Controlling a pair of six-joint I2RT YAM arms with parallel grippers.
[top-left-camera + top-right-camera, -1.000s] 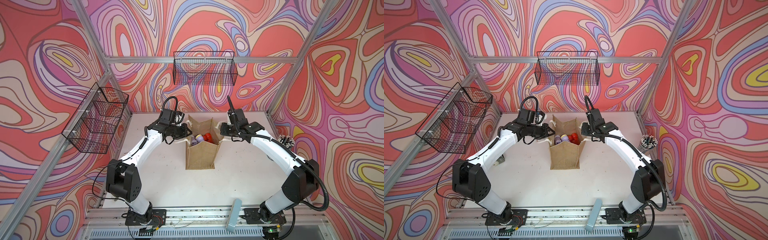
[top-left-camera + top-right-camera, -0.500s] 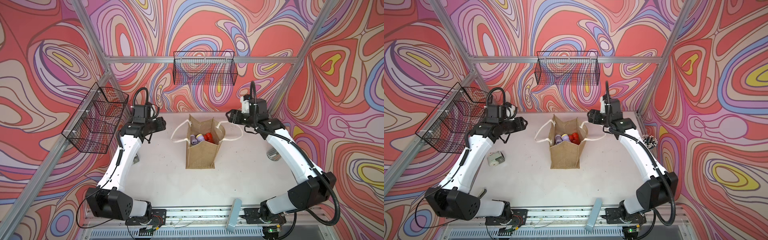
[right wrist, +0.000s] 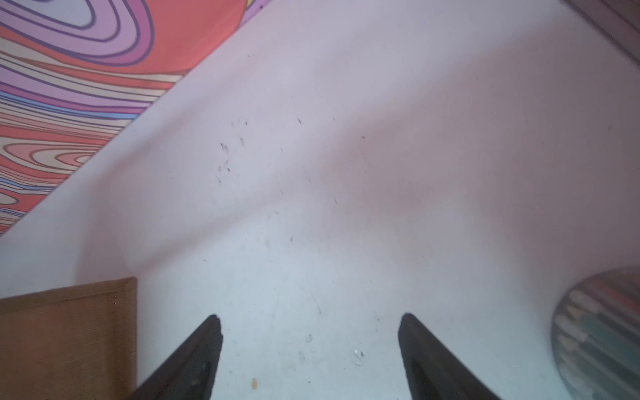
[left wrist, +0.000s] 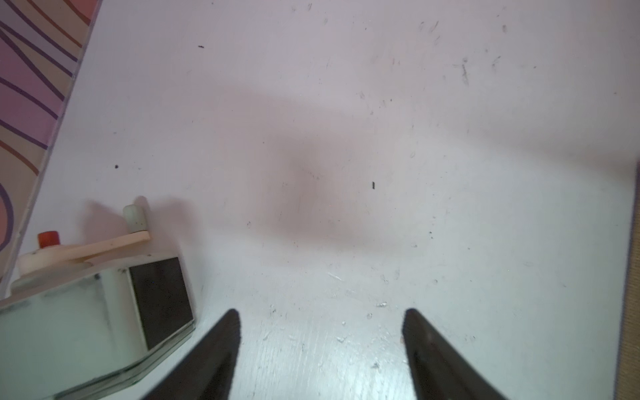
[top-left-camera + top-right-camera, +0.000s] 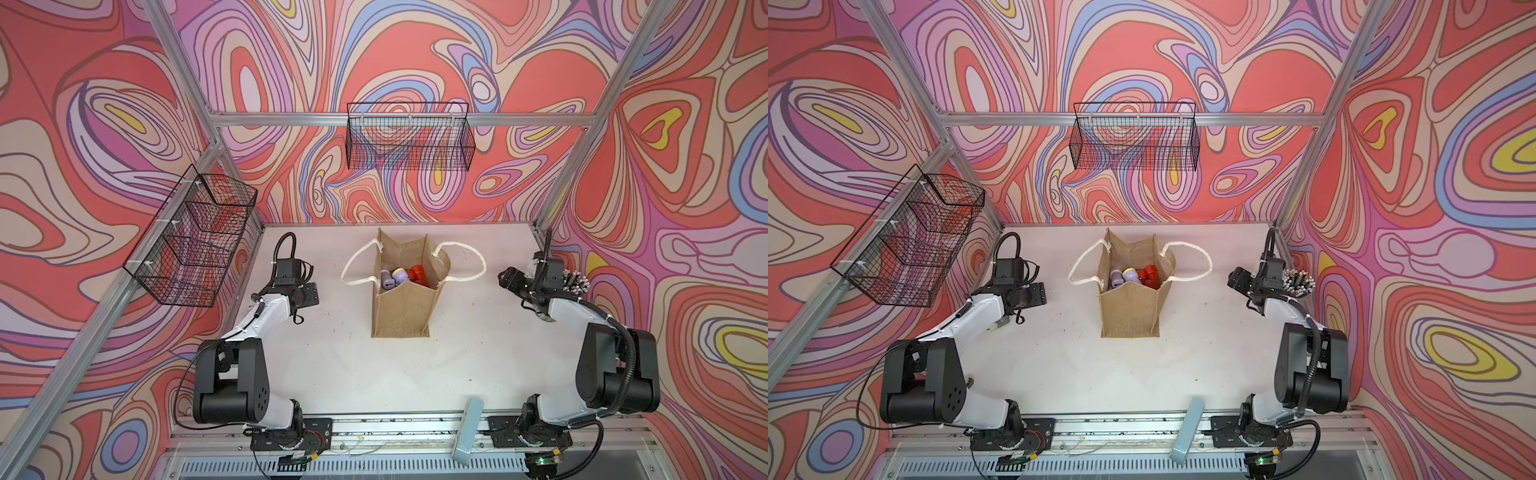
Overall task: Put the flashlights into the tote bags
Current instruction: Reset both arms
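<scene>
Table [image 5: 332, 353]: white and scuffed; in both top views no flashlight shows loose on it around the tote bag.
Left arm [image 5: 253, 328]: a second ago it reached to the bag's mouth; now it is folded back, well apart from the bag on the bag's left.
Right arm [image 5: 582, 316]: likewise pulled back from the bag's mouth, now well apart on the bag's right, near the cup of rods [image 5: 1298, 282].
Tote bag [image 5: 401, 307]: tan burlap, upright, mouth open, standing free.
Rope handles [image 5: 347, 274]: released, splayed outward on either side of the bag.
Left gripper [image 4: 321, 311]: jaws wide, nothing between them, only bare table below.
Right gripper [image 3: 310, 316]: jaws wide and empty; a corner of the bag shows beside it.
Flashlights [image 5: 401, 276]: lilac and red ones lie inside the bag, below its rim.
Meaning: both arms have let go and withdrawn; the packing looks finished, though how many flashlights lie deeper in the bag cannot be told.
</scene>
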